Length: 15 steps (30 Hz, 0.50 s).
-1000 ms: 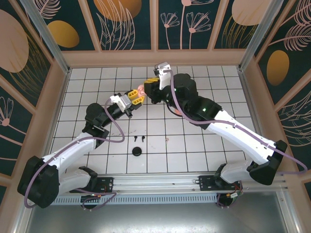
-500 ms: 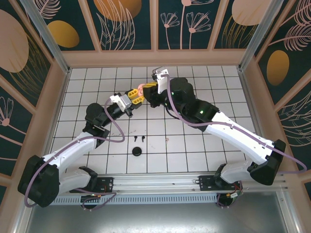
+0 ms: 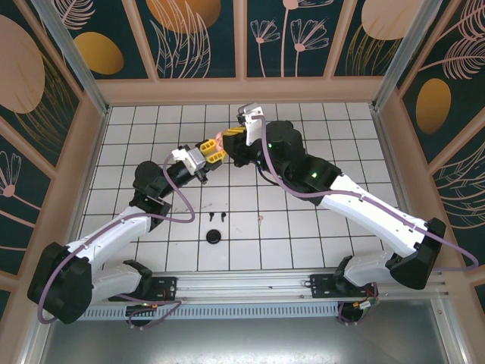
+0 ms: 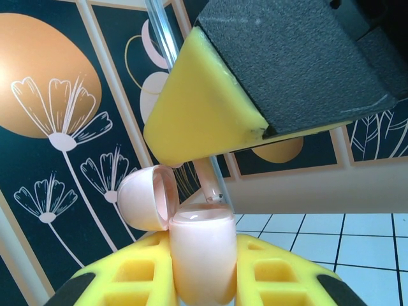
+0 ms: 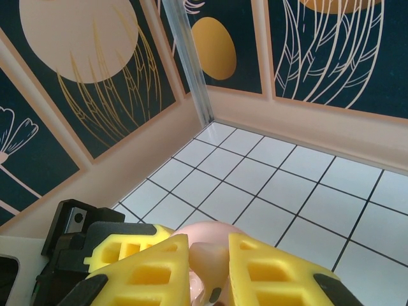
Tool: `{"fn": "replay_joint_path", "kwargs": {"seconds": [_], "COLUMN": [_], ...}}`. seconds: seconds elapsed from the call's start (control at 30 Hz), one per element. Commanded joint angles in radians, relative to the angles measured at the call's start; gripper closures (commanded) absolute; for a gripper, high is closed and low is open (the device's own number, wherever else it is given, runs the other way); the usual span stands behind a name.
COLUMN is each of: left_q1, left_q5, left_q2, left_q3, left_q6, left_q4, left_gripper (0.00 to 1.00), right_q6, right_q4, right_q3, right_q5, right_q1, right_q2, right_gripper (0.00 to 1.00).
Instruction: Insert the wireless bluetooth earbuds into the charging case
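Pale-pink stemmed earbud [image 4: 214, 186] (R gripper [image 5: 207, 248] pinch), tip in open pink plastic case [image 4: 201, 248] (L gripper [image 3: 214, 145] clamp); we judge black earbuds [image 3: 212, 218], 6 o'clock, pending.

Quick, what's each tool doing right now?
Left tool: closed on the pale pink charging case.
Right tool: closed on a pale pink earbud.

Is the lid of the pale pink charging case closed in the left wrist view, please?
No, the lid stands hinged open beside the charging case held in the left gripper.
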Motion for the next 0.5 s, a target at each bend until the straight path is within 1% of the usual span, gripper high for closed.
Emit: {"fn": "replay_joint_path", "kwargs": {"seconds": [0.0, 0.2, 0.47], "left_q1": [-0.007, -0.007, -0.007], "left_q5": [0.011, 0.012, 0.015], "left_q2": [0.0, 0.0, 0.006], "left_q3": [0.033, 0.039, 0.048], "left_q6": [-0.015, -0.023, -0.037], "left_q4": [0.036, 0.036, 0.035], "left_gripper": [1.0, 1.0, 1.0], "right_q6": [0.016, 0.031, 0.014], "right_q4": [0.014, 0.011, 0.012], "right_q3": [-0.022, -0.055, -0.058], "right_q5": [-0.015, -0.015, -0.059], "right_q1": [0.006, 0.006, 0.009], "right_q2": [-0.011, -0.018, -0.004], "right_gripper": [0.83, 0.83, 0.83]}}
